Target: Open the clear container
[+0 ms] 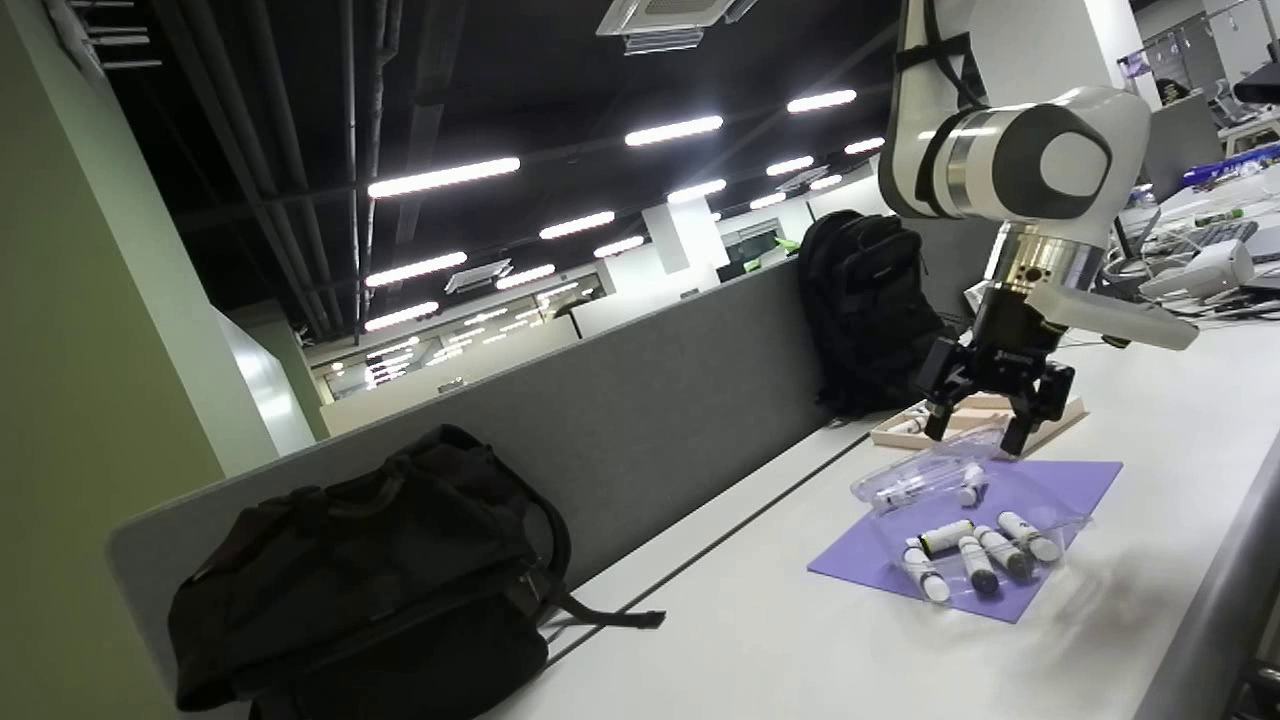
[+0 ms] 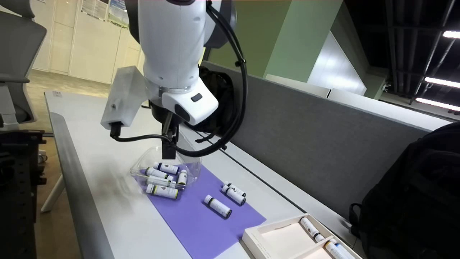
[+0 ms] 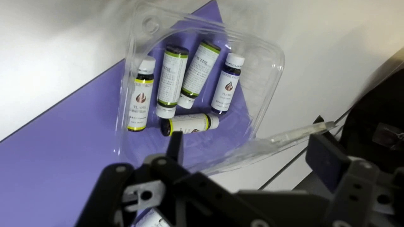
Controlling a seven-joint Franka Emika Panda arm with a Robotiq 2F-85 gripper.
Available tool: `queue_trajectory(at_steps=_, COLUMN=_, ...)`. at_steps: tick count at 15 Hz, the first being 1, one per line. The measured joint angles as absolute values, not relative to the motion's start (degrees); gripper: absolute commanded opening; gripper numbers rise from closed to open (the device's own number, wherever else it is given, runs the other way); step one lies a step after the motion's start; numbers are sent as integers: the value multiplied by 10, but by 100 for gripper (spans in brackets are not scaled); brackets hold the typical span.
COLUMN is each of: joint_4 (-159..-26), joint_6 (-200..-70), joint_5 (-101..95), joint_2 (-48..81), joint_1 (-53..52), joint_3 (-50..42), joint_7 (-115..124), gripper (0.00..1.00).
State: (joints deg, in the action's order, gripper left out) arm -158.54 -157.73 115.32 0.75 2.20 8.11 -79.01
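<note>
The opening of the clear, shallow plastic container with rounded corners [image 3: 272,82] seems, in my judgement, to be nearly complete. It rests on one corner of a flat purple sheet [image 2: 201,226], partly reaching over the white worktop [image 1: 720,610], below the black two-fingered tool [image 1: 977,428]. In the wrist view the base is not covered: five small bottles with white labels and white caps [image 3: 172,80] lie inside it. The lid of the same thin, clear plastic [image 3: 268,146] is raised at a steep tilt beside the base, and appears to be joined along one edge.

The tool has its fingers spread wide apart. In the wrist view the lid passes across the space between them, but whether a finger touches it I cannot tell; nothing is seen pinched.

What is left, I suppose, is small: perhaps to push the lid farther back, so that it does not fall closed, and then to take the tool away. Whether the lid can stand by itself is not shown.
</note>
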Motion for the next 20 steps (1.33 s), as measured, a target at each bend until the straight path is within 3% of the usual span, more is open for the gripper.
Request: queue_trajectory(at_steps=20, joint_4=-1584, joint_6=-1580, joint_5=1182, joint_2=-41, joint_1=55, joint_3=54, joint_7=-849, gripper=100)
